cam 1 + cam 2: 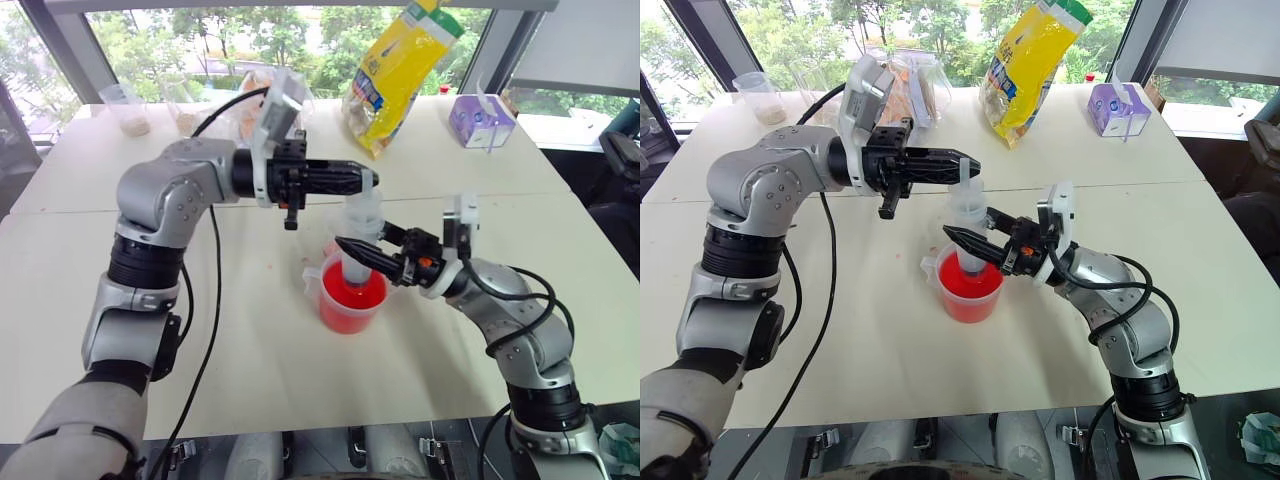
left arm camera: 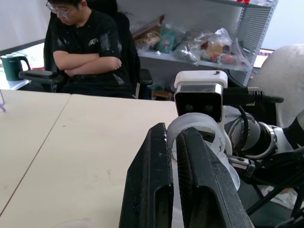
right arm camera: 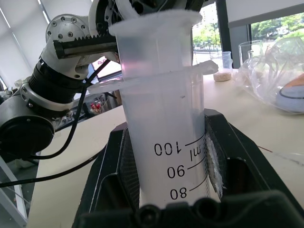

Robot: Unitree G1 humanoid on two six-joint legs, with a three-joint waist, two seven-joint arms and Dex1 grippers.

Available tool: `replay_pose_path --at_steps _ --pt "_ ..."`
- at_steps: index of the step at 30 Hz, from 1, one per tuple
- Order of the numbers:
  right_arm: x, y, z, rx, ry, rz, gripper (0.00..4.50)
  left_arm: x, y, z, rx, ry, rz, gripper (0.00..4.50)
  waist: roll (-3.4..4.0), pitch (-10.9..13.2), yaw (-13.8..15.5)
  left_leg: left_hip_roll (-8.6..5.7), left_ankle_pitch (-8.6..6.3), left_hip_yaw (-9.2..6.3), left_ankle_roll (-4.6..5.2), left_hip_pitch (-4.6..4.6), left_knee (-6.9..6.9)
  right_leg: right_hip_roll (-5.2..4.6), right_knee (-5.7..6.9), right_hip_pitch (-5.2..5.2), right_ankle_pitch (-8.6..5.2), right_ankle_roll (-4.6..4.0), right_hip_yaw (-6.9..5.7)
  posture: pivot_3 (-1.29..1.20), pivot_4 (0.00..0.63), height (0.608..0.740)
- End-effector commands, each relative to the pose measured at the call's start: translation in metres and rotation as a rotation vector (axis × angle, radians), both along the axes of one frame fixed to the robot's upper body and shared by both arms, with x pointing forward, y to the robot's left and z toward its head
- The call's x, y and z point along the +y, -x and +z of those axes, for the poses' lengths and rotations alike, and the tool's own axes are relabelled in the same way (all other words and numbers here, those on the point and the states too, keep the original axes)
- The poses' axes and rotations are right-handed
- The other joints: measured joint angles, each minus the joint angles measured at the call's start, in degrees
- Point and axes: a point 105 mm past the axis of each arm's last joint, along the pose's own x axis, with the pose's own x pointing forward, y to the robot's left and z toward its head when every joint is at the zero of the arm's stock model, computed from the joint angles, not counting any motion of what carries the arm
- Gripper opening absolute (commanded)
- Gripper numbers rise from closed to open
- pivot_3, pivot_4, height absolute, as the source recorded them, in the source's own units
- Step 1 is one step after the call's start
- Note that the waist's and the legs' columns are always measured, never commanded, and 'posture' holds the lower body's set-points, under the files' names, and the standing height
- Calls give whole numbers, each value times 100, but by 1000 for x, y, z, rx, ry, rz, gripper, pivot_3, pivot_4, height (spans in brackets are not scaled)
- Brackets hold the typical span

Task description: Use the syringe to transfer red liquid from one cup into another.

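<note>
- The syringe is held upright over the white table, its long axis close to vertical, with the plunger end up and the tip end pointing down into the beaker.
- The lower part of the barrel stands inside the beaker, in the red liquid; the tip itself cannot be made out.
- The barrel is clamped between the two black fingers of the right gripper, which reaches in level from the right; in the right wrist view the graduations are seen between the pads.
- The plunger top is pinched by the closed left gripper, which points level toward the right, above the right gripper.
- The beaker stands near the middle of the table, its handle toward the robot's left.
- A yellow bag and a purple carton lie at the far side of the table.
- A seated person with folded arms is seen in the left wrist view.
</note>
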Motion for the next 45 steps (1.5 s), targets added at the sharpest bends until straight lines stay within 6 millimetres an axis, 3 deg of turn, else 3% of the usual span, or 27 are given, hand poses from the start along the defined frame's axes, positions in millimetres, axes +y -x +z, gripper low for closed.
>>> replay_pose_path --at_steps 1,12,17,18,20,26,30,35,40,45 --pt "9 11 -19 62 51 81 1468 14 4 49 -145 132 32 49 0 0 0 0 0 0 0 0 0 0 0 0 0 0 0 0 150 740" --pt "7 9 -10 26 51 72 1468 13 4 48 -147 126 32 49 0 0 0 0 0 0 0 0 0 0 0 0 0 0 0 0 150 740" --pt "5 8 21 -59 28 58 1468 13 7 25 -99 43 10 49 0 0 -12 0 0 0 0 1 0 0 1 0 0 0 0 0 150 740" --pt "5 8 24 -67 24 57 1468 14 6 22 -90 32 12 768 0 0 -8 1 0 -1 0 1 0 1 2 0 0 0 0 0 150 740" --pt "4 10 31 -79 21 60 1468 16 6 15 -65 8 9 1531 0 0 -3 3 0 -3 0 1 0 2 2 0 0 0 -1 0 150 740" --pt "4 15 40 -84 16 72 1468 28 2 4 -67 -31 54 4478 0 0 6 1 0 -1 0 0 1 -1 1 0 0 0 -1 0 150 740" --pt "4 15 42 -86 12 67 1468 39 2 1 -78 -53 89 4478 0 0 0 2 0 -2 0 0 1 0 0 0 0 0 -1 0 150 740" --pt "1 13 52 -100 -4 54 1468 67 0 -7 -67 -95 184 4478 1 1 -10 6 0 -2 0 2 0 4 4 -1 0 0 -1 0 150 740" --pt "-2 7 85 -148 -41 66 1468 90 -4 0 -65 -69 290 4478 1 1 -5 5 0 -1 0 1 1 1 2 -1 0 -1 -1 0 150 740" --pt "-6 -17 117 -200 -78 62 1468 97 -5 5 -83 -44 335 4478 1 1 2 5 0 -1 0 1 1 0 1 1 0 -1 -3 0 150 740"
